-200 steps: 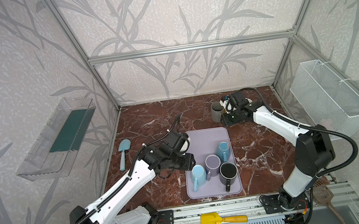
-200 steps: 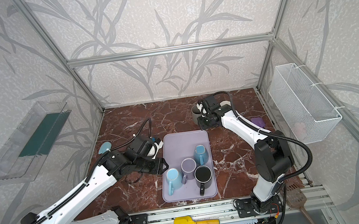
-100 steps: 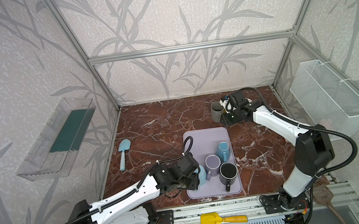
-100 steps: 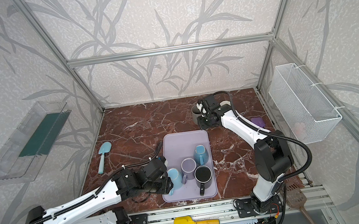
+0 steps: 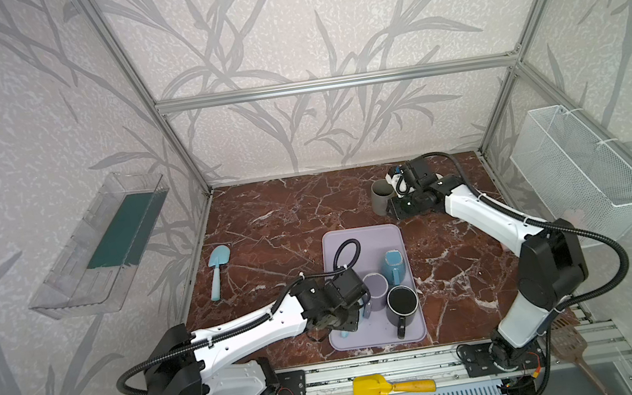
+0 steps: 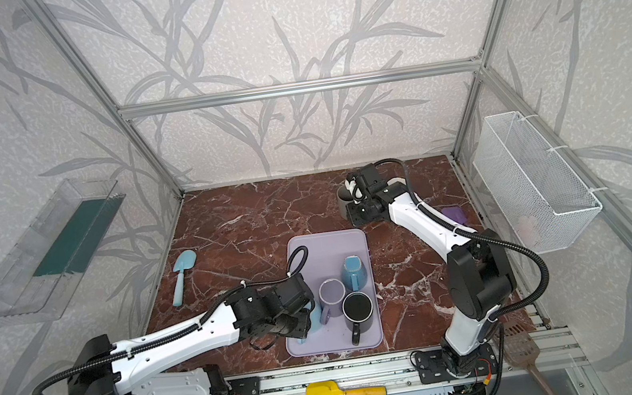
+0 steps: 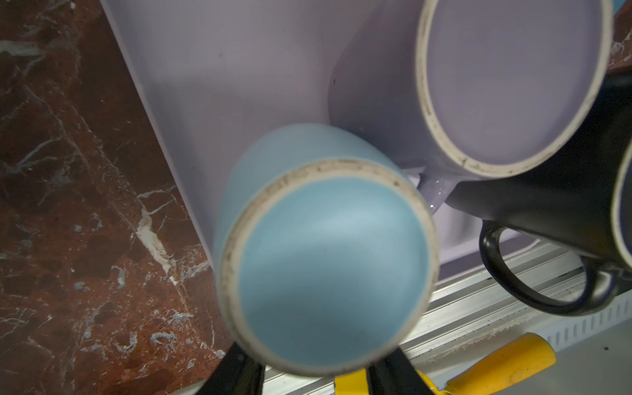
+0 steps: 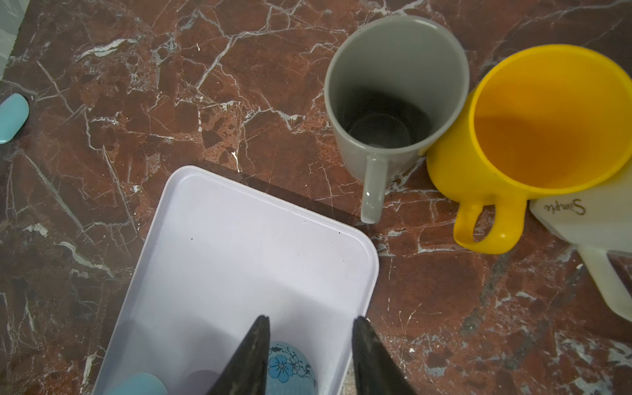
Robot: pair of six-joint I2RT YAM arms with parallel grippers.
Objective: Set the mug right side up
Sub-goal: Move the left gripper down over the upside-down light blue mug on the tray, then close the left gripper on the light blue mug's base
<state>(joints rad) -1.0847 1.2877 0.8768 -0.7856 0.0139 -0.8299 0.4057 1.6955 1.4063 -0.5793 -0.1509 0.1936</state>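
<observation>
The left gripper [image 7: 313, 374] has swung forward to the tray's [image 5: 366, 237] near left corner, where it straddles the upside-down light blue mug [image 7: 328, 270] beside the purple mug [image 7: 513, 85], gripping or not I cannot tell, while the right gripper [image 8: 309, 359] hangs spread and empty near the tray's far right corner.

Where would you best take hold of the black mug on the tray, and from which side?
Probably its handle, from the front: the black mug stands upside down, the handle juts free toward the front rail, while the lilac mug crowds its body.
</observation>
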